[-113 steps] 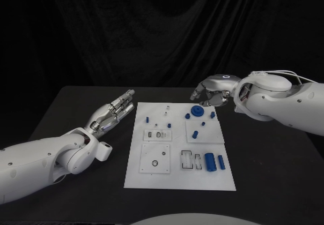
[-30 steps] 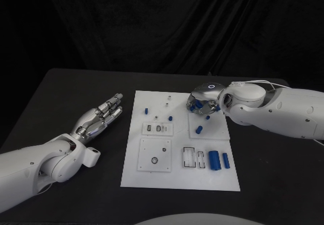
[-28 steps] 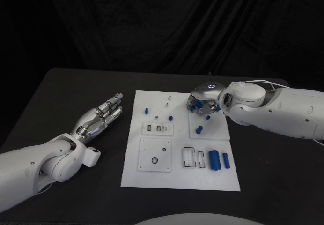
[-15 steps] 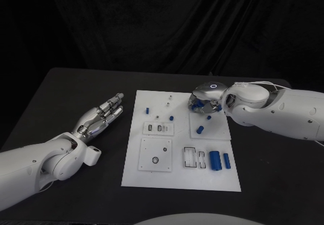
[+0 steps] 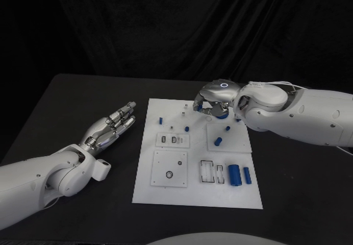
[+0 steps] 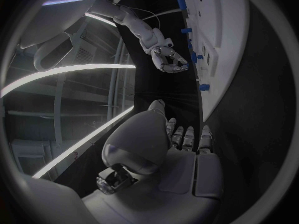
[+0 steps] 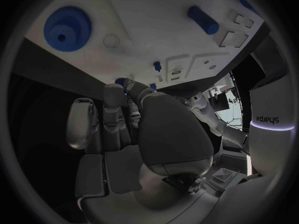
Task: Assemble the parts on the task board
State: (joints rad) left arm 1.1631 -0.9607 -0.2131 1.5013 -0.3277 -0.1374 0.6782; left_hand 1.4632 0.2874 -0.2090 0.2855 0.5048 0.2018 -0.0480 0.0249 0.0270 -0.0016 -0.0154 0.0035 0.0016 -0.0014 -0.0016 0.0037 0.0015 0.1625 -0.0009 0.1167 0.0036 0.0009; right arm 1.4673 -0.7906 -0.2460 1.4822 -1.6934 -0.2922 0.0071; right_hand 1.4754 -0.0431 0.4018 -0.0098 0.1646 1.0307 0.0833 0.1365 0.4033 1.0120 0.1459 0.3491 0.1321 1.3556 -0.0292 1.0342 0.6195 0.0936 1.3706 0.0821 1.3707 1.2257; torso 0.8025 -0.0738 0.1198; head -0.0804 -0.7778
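Blue gear (image 7: 67,28) in right wrist view; right hand (image 5: 213,103) covers it overhead.

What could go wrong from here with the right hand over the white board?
1. The right hand seems to pinch a small blue part at its fingertips only; it could slip and drop onto the white task board.
2. The white right arm hangs close over short blue pegs on the board; a low sweep might knock them.

White glossy arms, silver hands (image 5: 215,98), thin white cable at right wrist
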